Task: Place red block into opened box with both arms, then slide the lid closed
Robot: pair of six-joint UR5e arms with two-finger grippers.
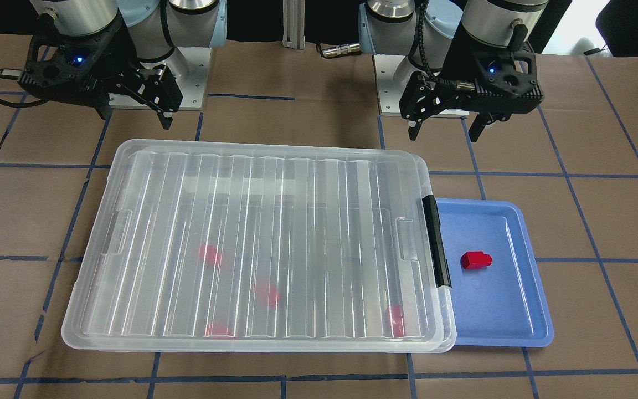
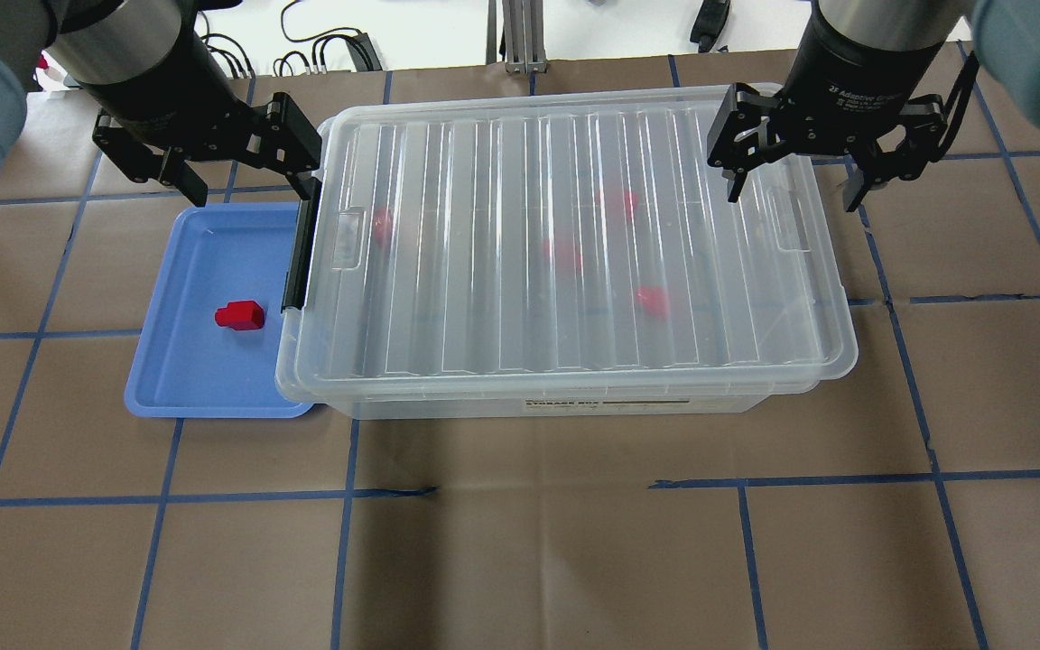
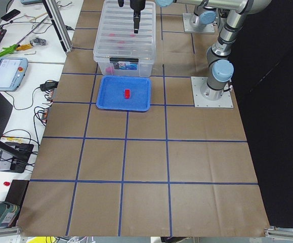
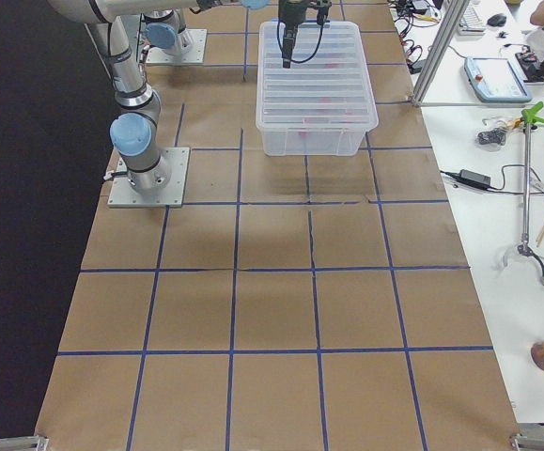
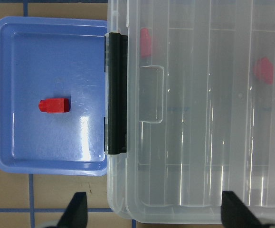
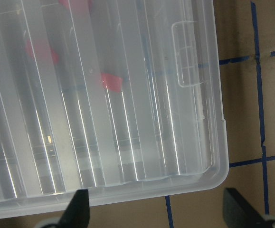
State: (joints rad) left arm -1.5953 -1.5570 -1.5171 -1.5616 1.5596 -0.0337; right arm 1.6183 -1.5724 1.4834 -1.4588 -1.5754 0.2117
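Red block (image 2: pixel 240 315) lies on blue tray (image 2: pixel 168 384), just beside box's (image 2: pixel 574 406) black latch (image 2: pixel 300 262). Lid (image 2: pixel 484 271) covers box, four red blocks (image 2: pixel 653 301) blurred beneath. Left fingers (image 2: pixel 187 181) and right fingers (image 2: pixel 855 186) apart, empty, near box's ends.

table (image 2: pixel 520 560): brown cover, blue tape grid | on it: box (image 2: pixel 574 406), blue tray (image 2: pixel 186 379) just beside

I'm working in a robotics lab: robot arms (image 3: pixel 220 48) bolted to a tape-gridded counter (image 3: pixel 146 162), teach pendant (image 3: pixel 7 72), loose cables (image 2: pixel 303 63).
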